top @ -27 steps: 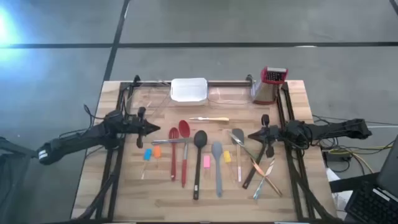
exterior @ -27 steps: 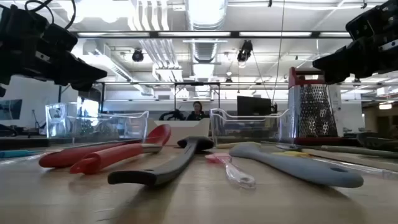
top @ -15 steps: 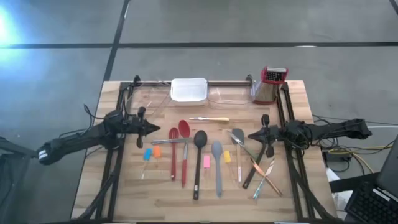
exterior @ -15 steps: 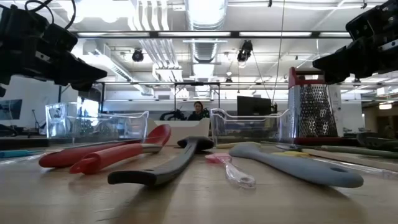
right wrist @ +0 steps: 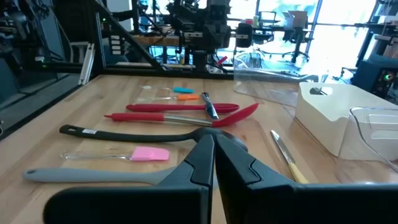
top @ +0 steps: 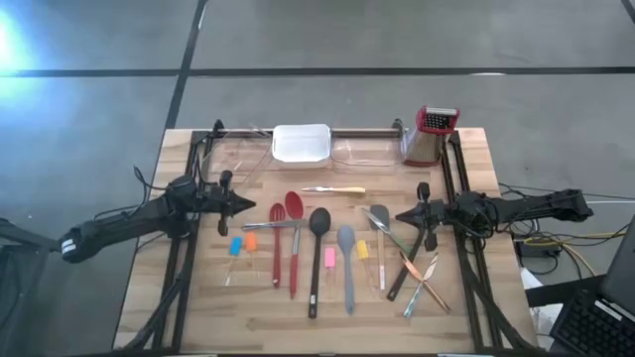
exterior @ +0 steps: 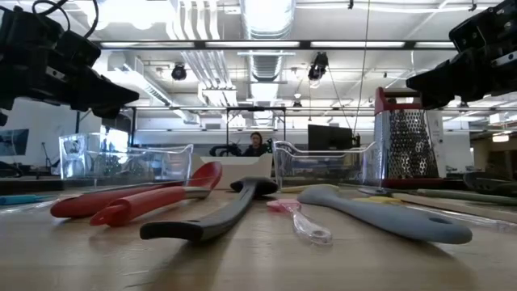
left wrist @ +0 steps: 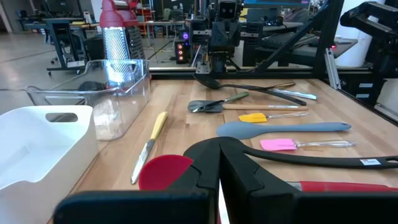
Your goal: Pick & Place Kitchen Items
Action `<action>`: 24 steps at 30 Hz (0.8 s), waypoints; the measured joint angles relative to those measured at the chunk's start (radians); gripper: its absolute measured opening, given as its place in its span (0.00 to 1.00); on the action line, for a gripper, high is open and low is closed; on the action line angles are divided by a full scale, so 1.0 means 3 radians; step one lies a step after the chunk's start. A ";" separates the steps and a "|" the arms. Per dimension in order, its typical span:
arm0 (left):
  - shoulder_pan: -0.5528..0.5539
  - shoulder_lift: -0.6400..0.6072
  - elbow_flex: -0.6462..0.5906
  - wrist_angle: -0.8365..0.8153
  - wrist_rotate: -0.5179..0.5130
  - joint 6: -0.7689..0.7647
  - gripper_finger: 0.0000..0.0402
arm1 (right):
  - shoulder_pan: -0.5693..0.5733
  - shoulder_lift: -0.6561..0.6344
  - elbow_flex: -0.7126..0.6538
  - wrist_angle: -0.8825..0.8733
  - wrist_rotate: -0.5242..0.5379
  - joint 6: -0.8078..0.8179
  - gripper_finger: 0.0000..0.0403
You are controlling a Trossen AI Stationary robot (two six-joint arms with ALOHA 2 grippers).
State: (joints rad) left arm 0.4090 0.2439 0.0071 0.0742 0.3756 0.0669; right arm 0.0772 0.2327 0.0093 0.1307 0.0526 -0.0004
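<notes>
Kitchen items lie in a row mid-table: red spoon (top: pixel 294 206), red spatula (top: pixel 277 214), black spoon (top: pixel 318 221), grey spatula (top: pixel 345 239), small blue (top: pixel 236 247), orange (top: pixel 250 241), pink (top: pixel 329 258) and yellow (top: pixel 362 250) pieces, and a pale-handled knife (top: pixel 335 190). More utensils lie crossed at the right (top: pixel 417 278). My left gripper (top: pixel 248 206) hovers shut left of the red utensils, pointing right. My right gripper (top: pixel 399 215) hovers shut beside the grey wooden-handled spatula (top: pixel 379 216), pointing left. In the low view both grippers (exterior: pixel 109 95) (exterior: pixel 418 81) hang above the table.
A white tray (top: pixel 301 143) and clear containers (exterior: pixel 319 166) stand at the far edge, with the red-topped grater (top: pixel 432 134) at the far right. Dark arm frames run down both table sides. Bare wood shows along the near edge (top: pixel 327 332). A person sits far behind the table (exterior: pixel 257 143).
</notes>
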 joint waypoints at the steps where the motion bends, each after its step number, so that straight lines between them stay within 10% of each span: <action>1: 0.0000 0.0000 0.0001 0.0000 0.0000 0.0000 0.02 | 0.0000 0.0000 0.0000 0.0000 0.0000 -0.0001 0.02; 24: 0.0000 0.0000 0.0001 0.0001 0.0000 0.0000 0.02 | 0.0001 0.0013 0.0002 0.0660 -0.0003 0.0374 0.02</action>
State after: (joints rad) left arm 0.4091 0.2440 0.0073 0.0744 0.3756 0.0669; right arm 0.0776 0.2366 0.0098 0.3285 0.0517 0.1117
